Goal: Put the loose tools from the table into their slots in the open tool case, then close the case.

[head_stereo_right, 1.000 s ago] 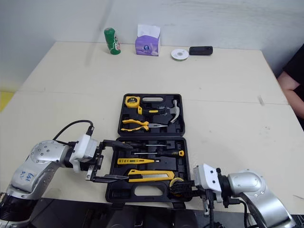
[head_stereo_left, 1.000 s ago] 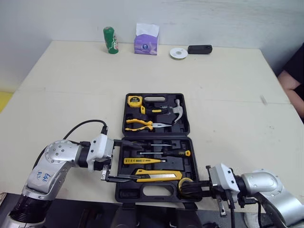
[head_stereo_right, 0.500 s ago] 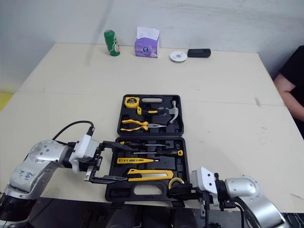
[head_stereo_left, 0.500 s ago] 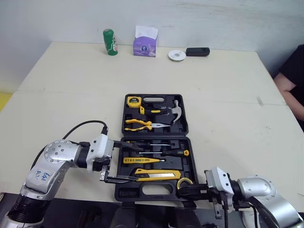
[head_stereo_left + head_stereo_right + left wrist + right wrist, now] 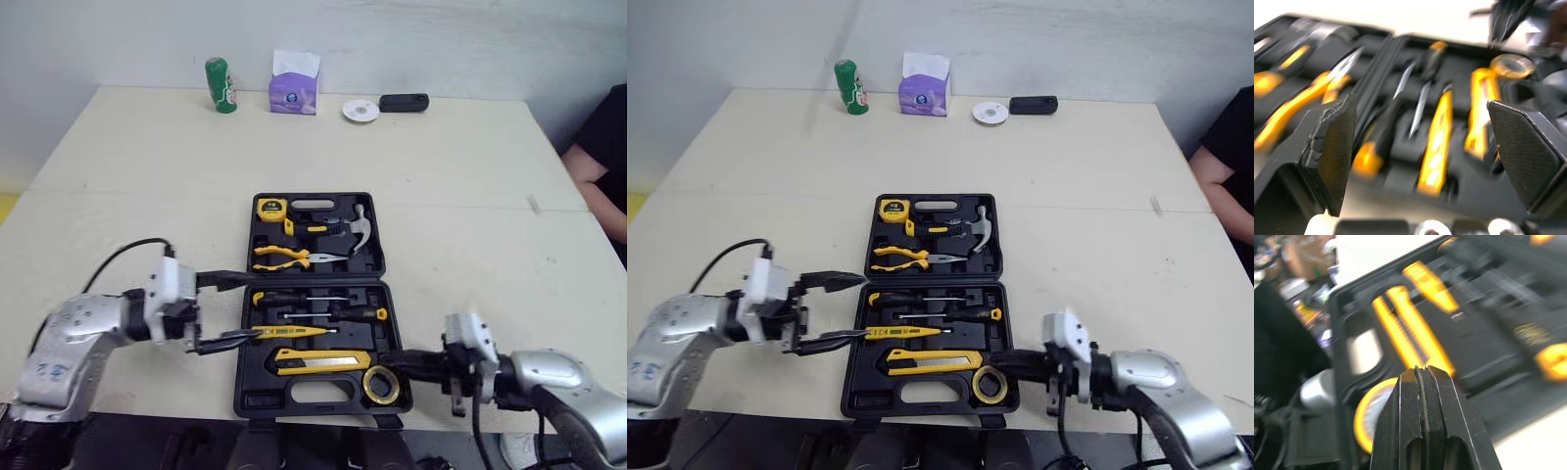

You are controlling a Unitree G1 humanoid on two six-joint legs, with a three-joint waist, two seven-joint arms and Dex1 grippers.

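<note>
Two arms come in low at the near half of the tool case (image 5: 257,399), one from each side. Left gripper (image 5: 247,308) is at the case's left edge, fingers spread wide, empty. Right gripper (image 5: 394,360) is at the case's near right corner, fingers pressed together, empty, its tip just beside the tape roll (image 5: 382,384).

Well beyond the case: green can (image 5: 217,85), tissue box (image 5: 295,88), white disc (image 5: 361,111), black box (image 5: 404,102). A person's arm (image 5: 600,166) is far right of the case.

Case lies open flat on the table (image 5: 127,176).
- **Far half:** tape measure (image 5: 271,207), pliers (image 5: 284,258), hammer (image 5: 358,227).
- **Near half:** two screwdrivers (image 5: 304,299), yellow tester (image 5: 294,331), utility knife (image 5: 318,360), tape roll.
</note>
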